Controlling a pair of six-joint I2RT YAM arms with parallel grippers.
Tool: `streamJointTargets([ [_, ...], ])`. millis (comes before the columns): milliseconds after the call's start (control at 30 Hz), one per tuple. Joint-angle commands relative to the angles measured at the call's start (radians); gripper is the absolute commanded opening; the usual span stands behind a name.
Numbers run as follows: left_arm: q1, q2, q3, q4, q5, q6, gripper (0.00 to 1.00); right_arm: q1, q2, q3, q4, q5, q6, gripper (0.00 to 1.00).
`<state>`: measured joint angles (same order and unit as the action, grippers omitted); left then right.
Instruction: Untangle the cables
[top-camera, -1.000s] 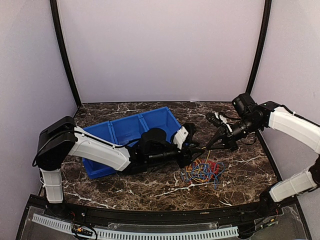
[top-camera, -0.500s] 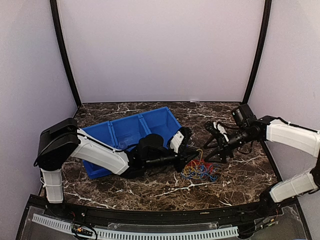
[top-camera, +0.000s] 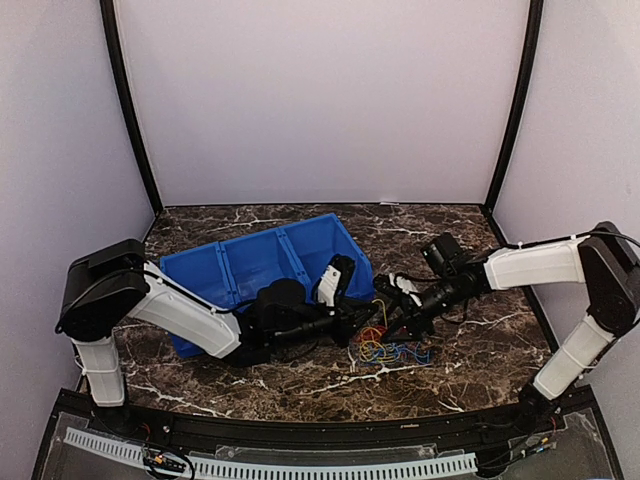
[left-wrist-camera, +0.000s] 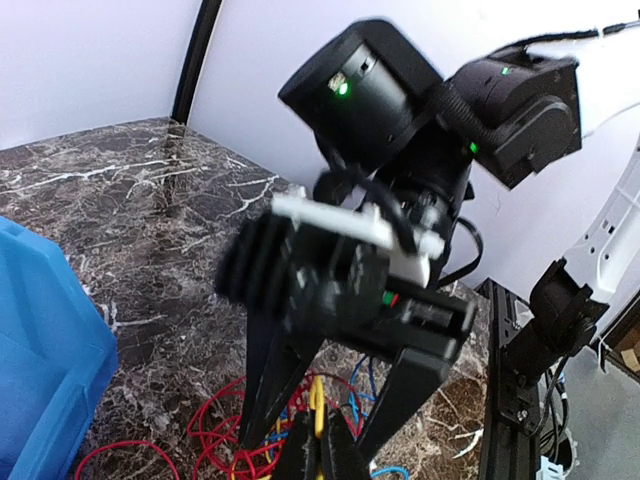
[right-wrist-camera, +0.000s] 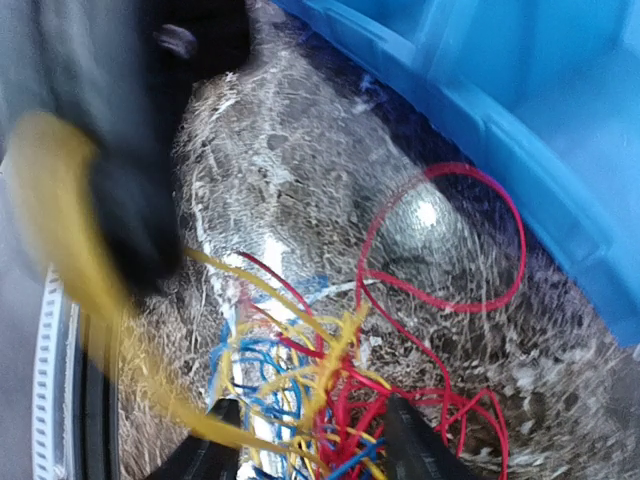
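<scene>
The cables (top-camera: 388, 349) lie as one red, blue and yellow tangle on the marble just right of the blue bin (top-camera: 255, 262). My left gripper (top-camera: 367, 323) reaches in from the left, low over them. In the left wrist view it (left-wrist-camera: 319, 450) is shut on a yellow cable (left-wrist-camera: 316, 400). My right gripper (top-camera: 393, 324) comes in from the right, nose to nose with the left. Its fingers (left-wrist-camera: 400, 385) straddle the tangle. In the right wrist view it (right-wrist-camera: 315, 456) is open, with the tangle (right-wrist-camera: 330, 390) between the fingers and a taut yellow strand (right-wrist-camera: 70, 220) running up left.
The bin's wall (right-wrist-camera: 520, 160) stands close beside the tangle, and a loose red loop (right-wrist-camera: 440, 240) lies against it. Purple walls enclose the table on three sides. Both arms' thick black leads hang near the wrists.
My right arm has swung down and left onto the tangle, and its jaws have come apart. My left gripper has shut on the yellow cable and drawn the bunch slightly left.
</scene>
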<state>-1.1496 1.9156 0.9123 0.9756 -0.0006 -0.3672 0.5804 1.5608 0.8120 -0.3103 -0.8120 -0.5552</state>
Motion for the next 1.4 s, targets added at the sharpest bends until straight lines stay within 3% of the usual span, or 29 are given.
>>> streamJointTargets([
  [0,-0.015,-0.136,-0.049,0.117,-0.079,-0.053,0.0,0.01,0.038,0.009,0.035,-0.003,0.0,0.44],
  [267,-0.072,-0.329,-0.081,0.113,-0.193,0.023,0.0,0.013,0.095,0.045,-0.003,-0.002,0.004,0.15],
  [633,-0.093,-0.641,-0.015,-0.099,-0.295,0.242,0.0,0.007,0.123,0.057,-0.035,0.024,-0.008,0.05],
  [967,-0.094,-0.652,-0.126,-0.209,-0.323,0.138,0.0,-0.048,0.048,0.051,-0.063,0.016,-0.04,0.04],
  [1033,-0.094,-0.644,-0.156,-0.217,-0.316,0.102,0.0,-0.053,0.006,0.046,-0.071,0.037,-0.058,0.08],
  [1200,-0.102,-0.636,-0.206,-0.242,-0.315,0.056,0.0,-0.053,-0.115,0.041,-0.086,0.093,-0.074,0.47],
  [1367,-0.106,-0.645,-0.232,-0.281,-0.324,0.042,0.0,-0.016,-0.217,0.04,-0.072,0.16,-0.092,0.69],
])
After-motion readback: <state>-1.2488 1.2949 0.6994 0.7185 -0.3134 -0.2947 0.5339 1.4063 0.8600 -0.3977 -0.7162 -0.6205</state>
